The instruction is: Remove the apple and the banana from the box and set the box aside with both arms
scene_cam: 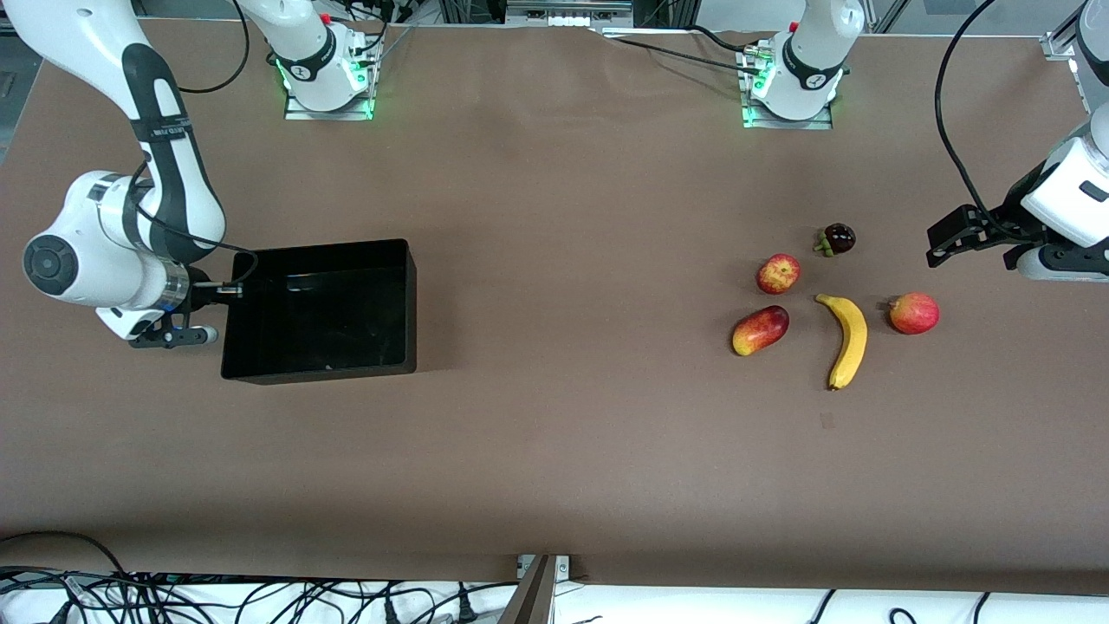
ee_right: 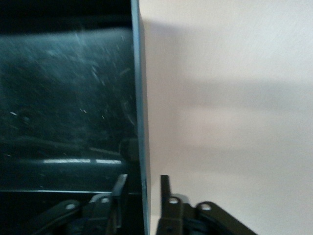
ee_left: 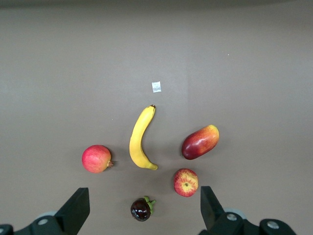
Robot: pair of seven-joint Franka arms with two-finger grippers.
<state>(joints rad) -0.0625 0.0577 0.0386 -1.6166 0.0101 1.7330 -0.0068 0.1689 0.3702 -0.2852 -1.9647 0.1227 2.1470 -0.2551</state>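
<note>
Covering nearly the whole front view, the table (scene_cam: pixel 554 451) has a matte brown top, faintly creased, with 2 arm bases bolted along its edge farthest from the front camera and lit green at their feet. A white ledge strewn with black cables (scene_cam: pixel 260 598) runs under the edge nearest that camera.

The box (scene_cam: pixel 322 310) is a glossy black plastic bin, rectangular, shallow, with upright walls and a scuffed floor. It sits toward the right arm's end of the table. The right gripper (scene_cam: pixel 227 291) is at the box's end wall on that side. In the right wrist view its 2 black fingers (ee_right: pixel 165 196) straddle the thin wall, 1 inside and 1 outside, slightly parted from the wall rather than pinching it.

The fruits lie loose toward the left arm's end. The banana (scene_cam: pixel 847 340) is long, curved, smooth yellow. A small round red-and-yellow apple (scene_cam: pixel 778 273) lies farther from the front camera than the oval red-and-yellow mango (scene_cam: pixel 760 329). A round red pomegranate (scene_cam: pixel 913 313) lies beside the banana, toward the left arm's end. A small dark purple mangosteen (scene_cam: pixel 838 238) with a green stem is farthest from the front camera.

The left gripper (ee_left: pixel 142 208) hovers over the table beside the fruit, fingers spread wide and empty. A tiny pale tag (ee_left: pixel 156 87) lies on the table near the banana's tip.
</note>
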